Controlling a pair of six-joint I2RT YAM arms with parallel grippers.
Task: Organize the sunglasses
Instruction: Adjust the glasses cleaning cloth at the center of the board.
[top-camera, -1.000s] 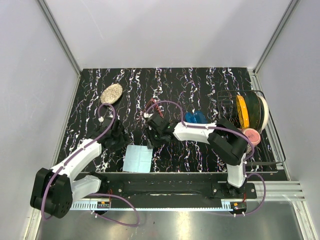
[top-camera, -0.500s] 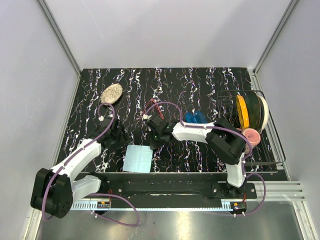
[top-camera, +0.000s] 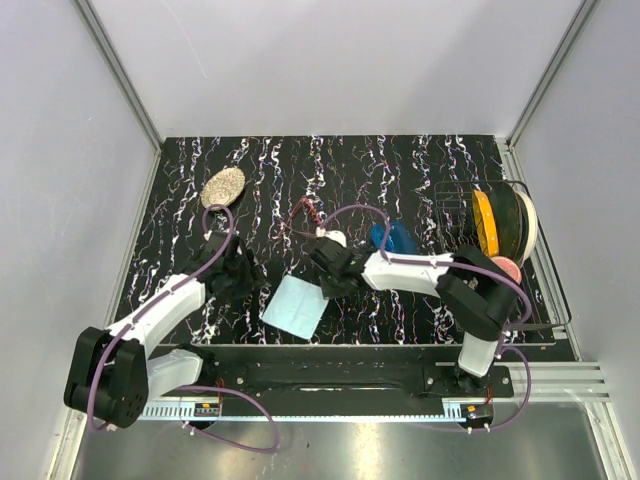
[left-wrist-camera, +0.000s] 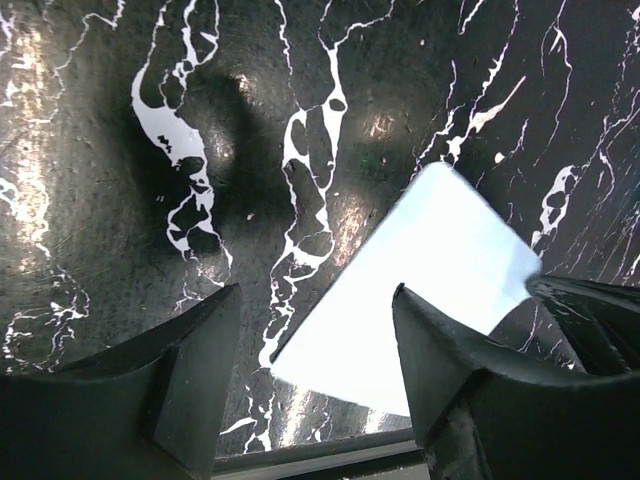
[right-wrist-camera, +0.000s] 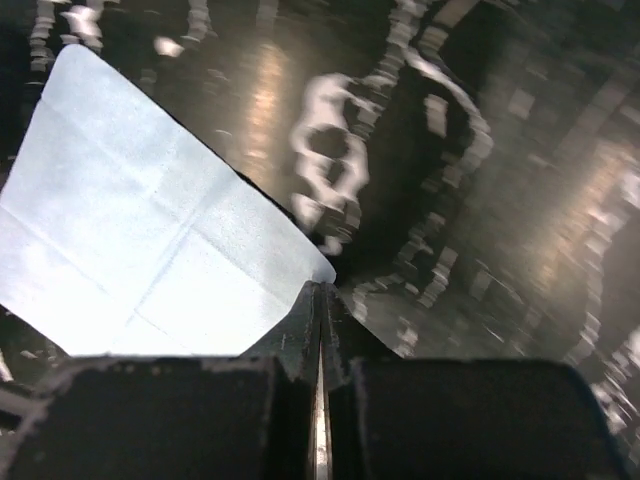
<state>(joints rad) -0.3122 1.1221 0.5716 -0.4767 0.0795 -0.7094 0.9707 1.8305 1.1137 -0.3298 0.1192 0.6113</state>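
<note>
The sunglasses (top-camera: 305, 212), a thin red wire frame, lie on the black marbled table behind my right gripper. The glossy blue case (top-camera: 393, 238) sits to their right. The light blue cloth (top-camera: 295, 305) lies turned at an angle near the front edge. My right gripper (top-camera: 328, 283) is shut on the cloth's right corner; the right wrist view shows the jaws (right-wrist-camera: 320, 292) pinched on the cloth (right-wrist-camera: 150, 230). My left gripper (top-camera: 245, 283) is open and empty just left of the cloth; the left wrist view shows its jaws (left-wrist-camera: 315, 300) wide apart over the cloth's edge (left-wrist-camera: 430, 290).
A speckled oval object (top-camera: 223, 186) lies at the back left. A wire rack (top-camera: 455, 205) at the right holds an upright yellow plate (top-camera: 484, 222), with a pink bowl (top-camera: 503, 270) beside it. The table's front rail (top-camera: 330, 352) runs just below the cloth.
My right gripper has moved right with the cloth's corner, so the cloth has slid right and turned. My left gripper has shifted slightly toward the cloth.
</note>
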